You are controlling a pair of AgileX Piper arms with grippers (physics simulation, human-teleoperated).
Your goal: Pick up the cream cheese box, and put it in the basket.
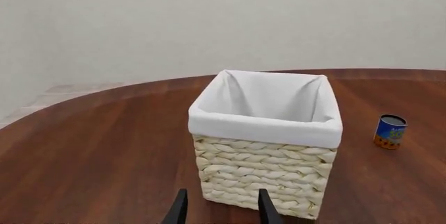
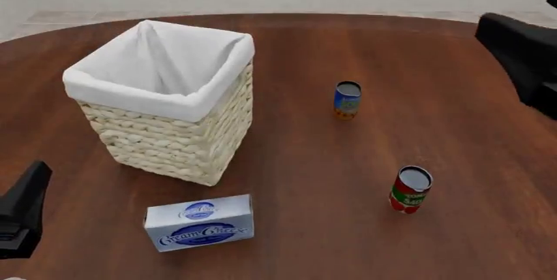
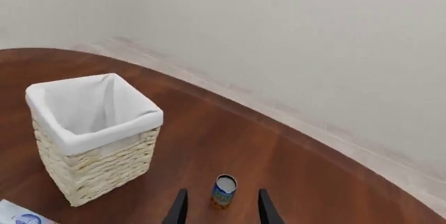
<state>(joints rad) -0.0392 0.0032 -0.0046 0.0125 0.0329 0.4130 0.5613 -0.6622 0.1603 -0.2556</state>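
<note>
Here my left end effector point(image 1: 221, 207) and right end effector point(image 3: 221, 207) both hang agape, empty. The box point(image 2: 200, 222) lies flat on the tabletop point(image 2: 348, 182) just before the basket point(image 2: 165, 100); apart.

- A blue can point(image 2: 346, 99) is seen upright on the wooden table point(image 2: 452, 162).
- A red can point(image 2: 410, 189) stands upright, nearer the camera, well apart from it.
</note>
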